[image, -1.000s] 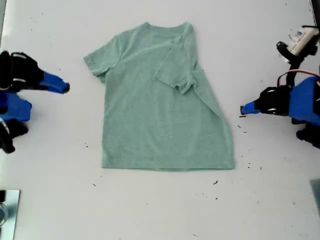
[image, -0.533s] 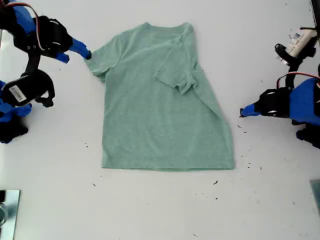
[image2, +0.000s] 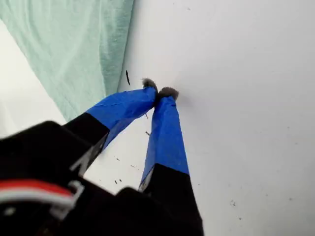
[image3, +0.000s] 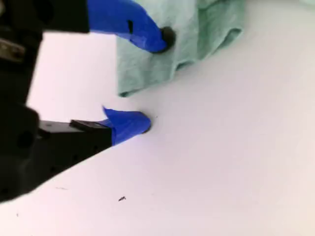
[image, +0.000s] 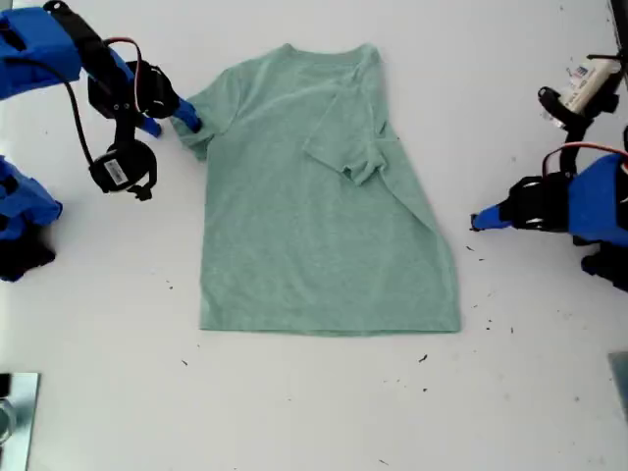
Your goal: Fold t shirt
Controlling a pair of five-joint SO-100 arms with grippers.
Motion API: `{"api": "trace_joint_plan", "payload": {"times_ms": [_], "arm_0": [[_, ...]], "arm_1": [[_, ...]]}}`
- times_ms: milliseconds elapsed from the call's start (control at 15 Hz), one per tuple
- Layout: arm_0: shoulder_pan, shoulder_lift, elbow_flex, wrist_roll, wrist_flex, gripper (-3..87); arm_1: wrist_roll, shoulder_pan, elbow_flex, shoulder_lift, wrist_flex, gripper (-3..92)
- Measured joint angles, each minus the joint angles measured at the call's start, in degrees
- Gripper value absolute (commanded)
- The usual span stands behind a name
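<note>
Exterior view's upper left: your second gripper [image: 188,120], spread wide, straddled the t shirt [image: 314,206] sleeve; next, pinch it. Your first gripper [image2: 160,92] stayed clenched, empty.

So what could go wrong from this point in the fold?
My second gripper is open at the sleeve's edge, one fingertip over the cloth and one on the table; closing may catch too little of the t shirt and slip. My first gripper, shut, sits off the shirt, so a lift may drag it askew.
</note>
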Motion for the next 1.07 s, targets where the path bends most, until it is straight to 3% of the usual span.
{"api": "trace_joint_plan", "payload": {"times_ms": [67,267,533,667,867,1067], "arm_0": [[0.0,-2.9,0.0,0.3,-2.2,-0.2],[1.2,-3.8,-0.1,0.2,-4.6,-0.2],[5.7,20.6,0.4,-1.1,3.2,-0.2],[6.5,22.3,-0.1,0.0,2.5,-0.2],[12.2,17.0,-7.7,0.0,-2.0,-0.2],[20.0,-2.5,-26.9,0.0,-4.7,-0.2]], "arm_1": [[0.0,-0.2,0.0,0.0,0.0,2.2],[0.0,-0.3,0.0,0.0,0.0,2.2],[0.0,-0.3,0.0,0.0,0.0,2.2],[0.0,-0.3,0.0,0.0,0.0,2.2],[0.0,-0.5,0.0,0.0,0.0,2.2],[0.1,-0.5,0.0,0.0,0.0,2.2]]}}
